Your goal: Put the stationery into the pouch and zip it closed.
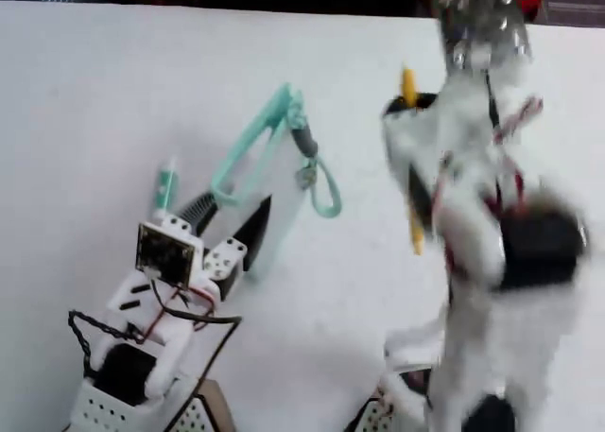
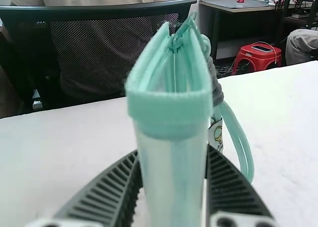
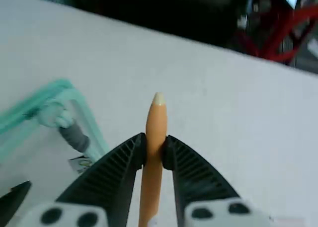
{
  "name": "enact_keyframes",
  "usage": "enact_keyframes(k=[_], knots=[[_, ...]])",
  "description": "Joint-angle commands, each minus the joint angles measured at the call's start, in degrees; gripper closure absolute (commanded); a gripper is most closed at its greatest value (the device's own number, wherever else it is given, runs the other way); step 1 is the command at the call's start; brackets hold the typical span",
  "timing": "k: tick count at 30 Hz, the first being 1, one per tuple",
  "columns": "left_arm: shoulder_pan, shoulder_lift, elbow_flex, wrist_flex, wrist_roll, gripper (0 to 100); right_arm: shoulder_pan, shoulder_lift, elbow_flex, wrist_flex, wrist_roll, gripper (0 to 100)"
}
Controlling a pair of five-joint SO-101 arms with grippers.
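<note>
Left wrist view is showing the left gripper (image 2: 173, 156) closing its jaws tightly around the mint pouch (image 2: 169, 98); the right gripper (image 3: 155, 138) is pinching an orange pen (image 3: 156, 113) near the pouch's strap end.

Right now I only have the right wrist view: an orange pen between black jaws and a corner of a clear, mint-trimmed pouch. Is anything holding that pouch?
Observer: Yes. The left gripper is shut on the clear, mint-trimmed pouch, with one ribbed finger against each flat side.
Operator: Is there other stationery out on the table?
Observer: One small green-and-white tube sits beside the left gripper, on the side away from the right arm.
Operator: Is my pen over the pouch?
Observer: No. From above, the orange pen in the right gripper is off to the side, beyond the pouch's mint wrist loop, with bare white table between them.
</note>
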Motion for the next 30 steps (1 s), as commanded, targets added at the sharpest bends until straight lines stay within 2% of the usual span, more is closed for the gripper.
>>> enact_keyframes(k=[1, 5, 10, 16, 20, 30], knots=[[-0.1, -0.1, -0.3, -1.1, 0.4, 81, -9.1, -8.1, 0.5, -6.3, 0.0, 98.1], [-0.1, -0.1, -0.2, -1.1, 0.5, 81, -14.4, -12.4, 0.6, -14.1, 0.0, 98.1], [0.0, -0.1, -0.2, -1.1, 0.5, 81, -18.0, -10.8, 2.4, -24.7, -0.1, 98.1], [0.0, -0.1, -0.2, -1.1, 0.5, 81, -25.6, -6.7, 11.6, -40.9, -0.1, 98.1], [0.0, -0.1, -0.3, -1.1, 0.5, 81, -28.2, -3.4, 17.6, -51.3, -0.1, 98.1], [-0.1, -0.2, -0.3, -1.8, 0.5, 81, -28.2, -1.2, 26.9, -54.2, -0.1, 98.1]])
